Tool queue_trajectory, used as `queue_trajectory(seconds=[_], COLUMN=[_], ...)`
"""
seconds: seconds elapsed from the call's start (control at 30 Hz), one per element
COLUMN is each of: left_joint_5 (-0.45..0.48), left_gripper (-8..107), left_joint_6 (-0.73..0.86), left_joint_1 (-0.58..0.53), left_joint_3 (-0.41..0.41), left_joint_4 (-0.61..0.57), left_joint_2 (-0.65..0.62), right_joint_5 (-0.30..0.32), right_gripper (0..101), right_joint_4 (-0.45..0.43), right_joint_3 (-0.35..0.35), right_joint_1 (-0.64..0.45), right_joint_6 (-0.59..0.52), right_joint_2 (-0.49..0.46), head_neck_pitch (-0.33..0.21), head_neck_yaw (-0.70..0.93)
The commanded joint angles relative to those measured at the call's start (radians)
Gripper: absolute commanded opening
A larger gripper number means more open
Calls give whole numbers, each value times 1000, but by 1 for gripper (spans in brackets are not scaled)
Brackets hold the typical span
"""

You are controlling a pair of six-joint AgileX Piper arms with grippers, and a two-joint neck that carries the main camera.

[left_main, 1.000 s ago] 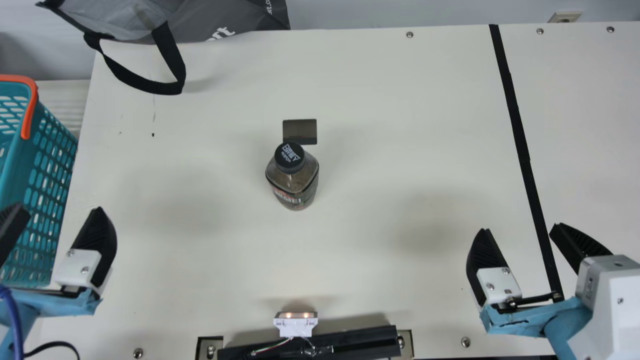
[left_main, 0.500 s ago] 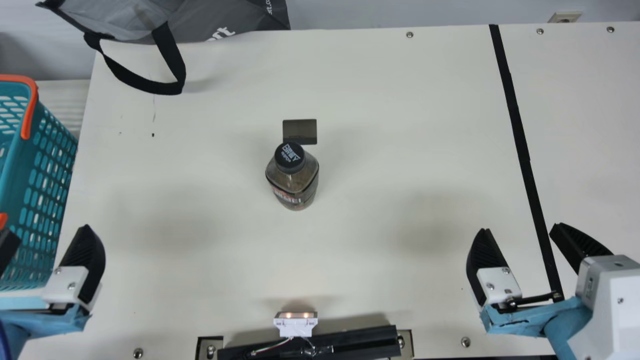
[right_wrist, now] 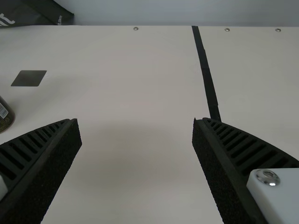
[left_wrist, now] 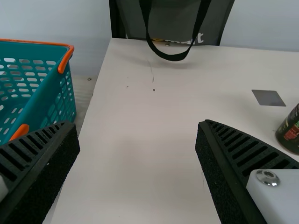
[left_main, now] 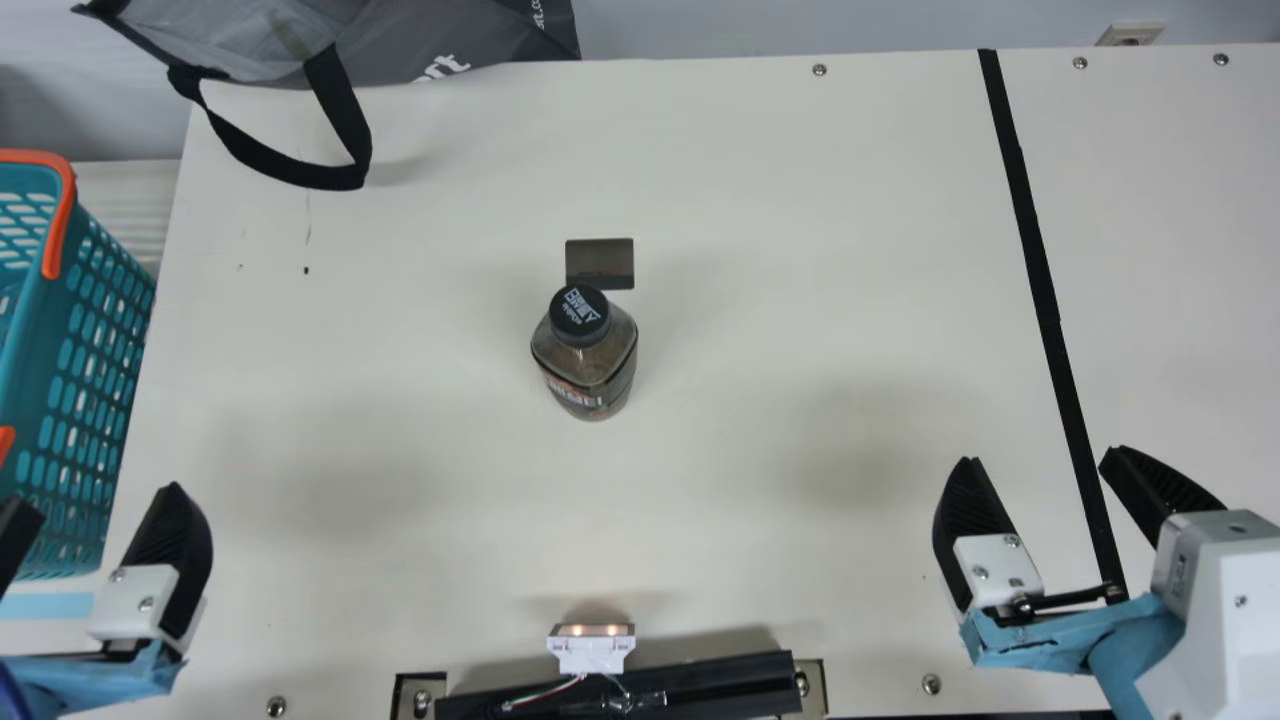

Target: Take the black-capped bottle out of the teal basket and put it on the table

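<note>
Left pincer (left_main: 98, 492) and right pincer (left_main: 1042, 456) released, nearer than the bottle (left_main: 586, 355); advise withdrawing slowly, clear of it. Bottle upright on the tabletop (left_main: 760, 300) (placement judged complete). Basket (left_main: 35, 340) left of the bottle, well apart; avoid snagging it.

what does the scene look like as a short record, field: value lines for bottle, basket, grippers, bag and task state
bottle: black-capped bottle, upright on the cream table, outside the basket
basket: teal plastic basket with orange handles, by the table's left edge
left gripper: open, holding nothing, near the basket
right gripper: open, holding nothing
bag: grey bag at the table's far edge, black handle looping over the tabletop
tape: black strip on the table's right side
task state: bottle out and on the table
</note>
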Motion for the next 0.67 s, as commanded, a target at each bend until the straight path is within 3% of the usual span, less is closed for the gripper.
queue_trajectory(seconds=[0.0, 0.63], left_joint_5=[0, 0], left_gripper=[107, 107], left_joint_6=[0, 0], left_joint_1=[0, 0], left_joint_3=[0, 0], left_joint_4=[0, 0], left_joint_2=[0, 0], right_joint_5=[0, 0], right_gripper=[91, 91], right_joint_4=[0, 0], right_joint_3=[0, 0], right_joint_1=[0, 0], right_joint_6=[0, 0], right_joint_2=[0, 0], head_neck_pitch=[-4, -4], head_neck_yaw=[8, 8])
